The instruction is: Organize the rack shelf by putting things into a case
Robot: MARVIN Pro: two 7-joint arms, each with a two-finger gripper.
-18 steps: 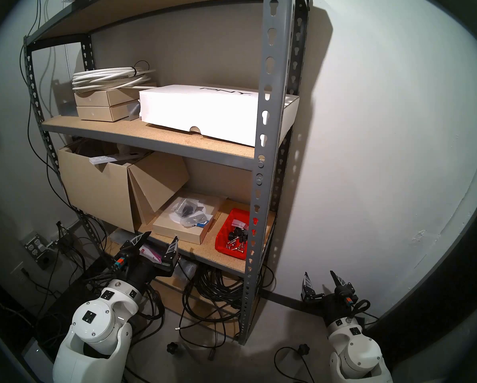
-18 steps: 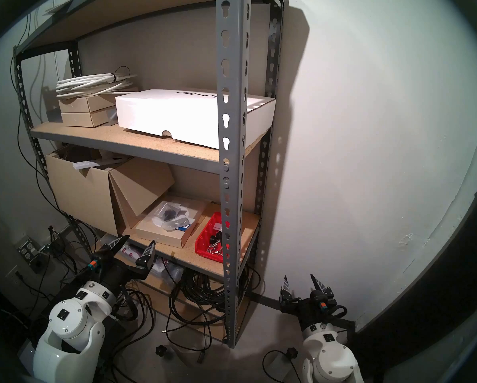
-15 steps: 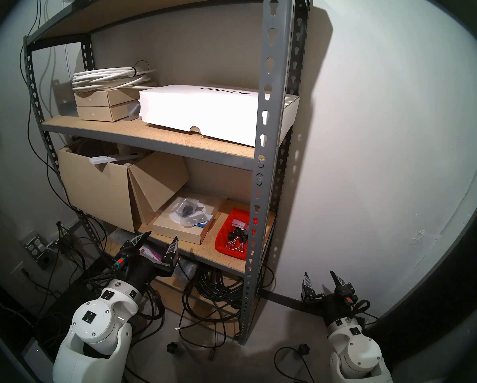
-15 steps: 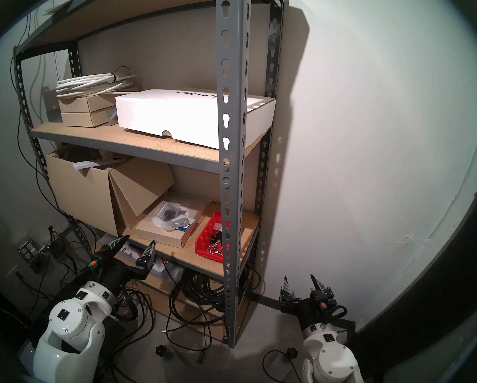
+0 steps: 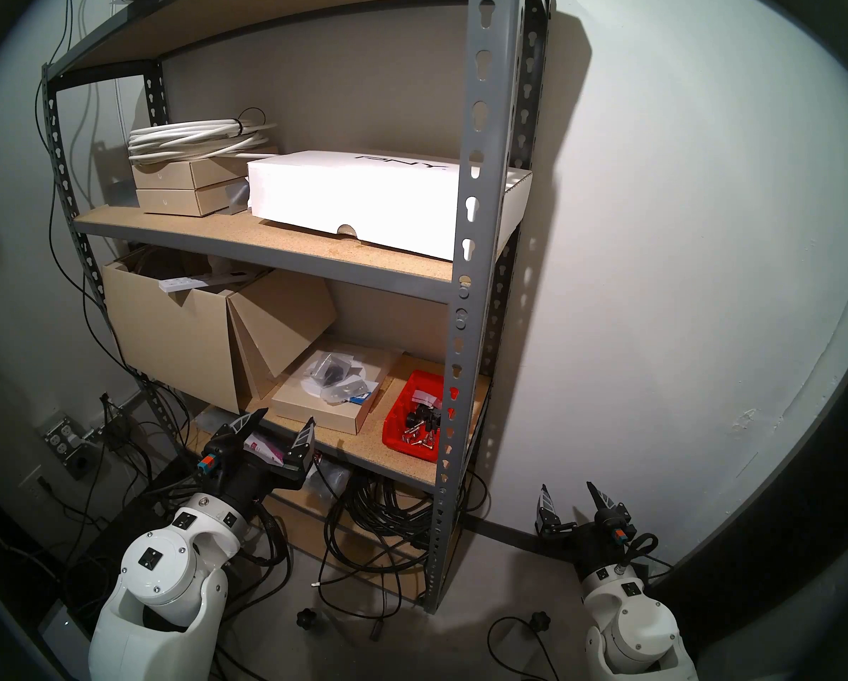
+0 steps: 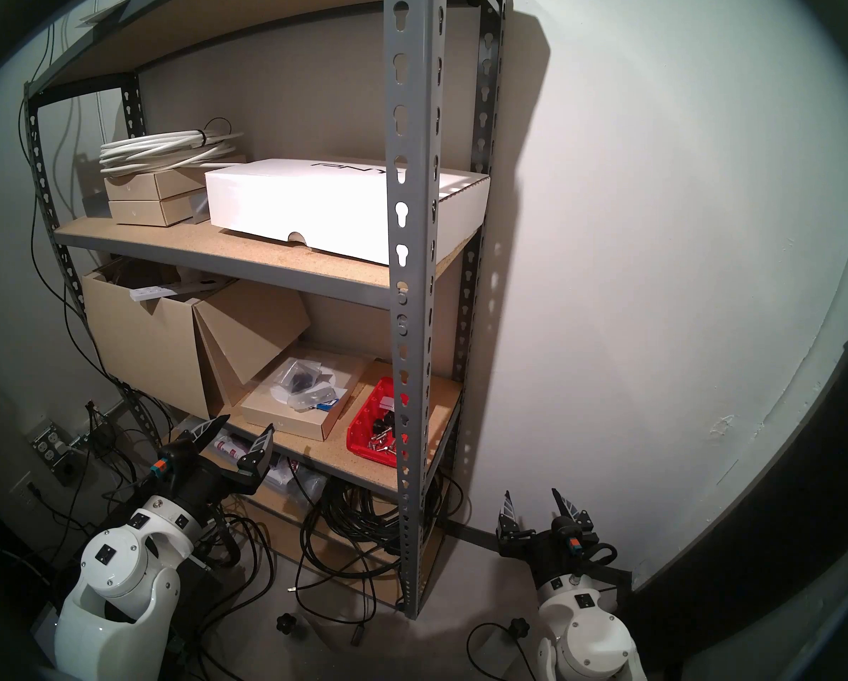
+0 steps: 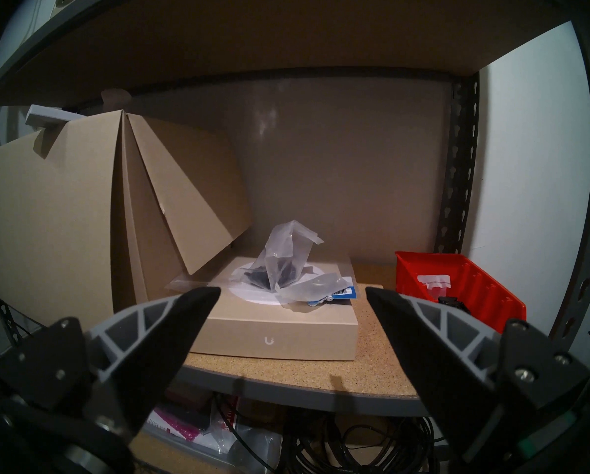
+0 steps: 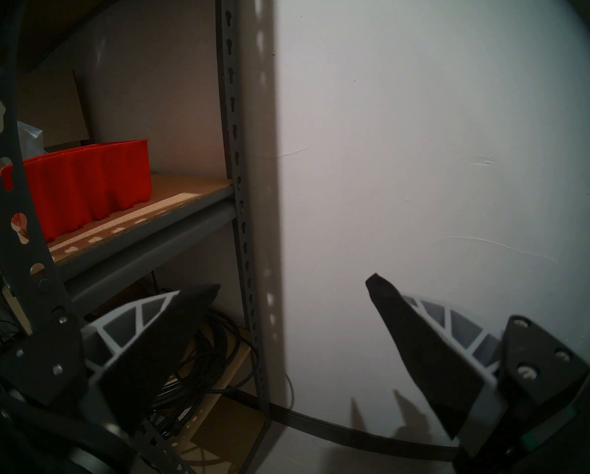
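Approach is the step in hand — the left gripper [image 7: 293, 293] hovers empty, jaws wide, at the shelf board's [image 7: 372, 367] front edge. Plastic bags [image 7: 280, 264] lie on a flat tan box [image 7: 280, 329] mid-shelf; the red bin [image 7: 475, 285] sits by the right edge. Next — reach in and pinch the upright bag. The right gripper [image 5: 572, 498] idles, jaws wide.

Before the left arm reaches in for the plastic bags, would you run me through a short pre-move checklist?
1. Left gripper open and empty: ok.
2. Plastic bags in clear view on the flat tan box: ok.
3. Path over the shelf edge to the bags unobstructed: ok.
4. Red bin has room for bags: ok; it holds loose hardware.
5. Right gripper open, outside the rack: ok.
6. Number of bags in the pile: cannot tell.
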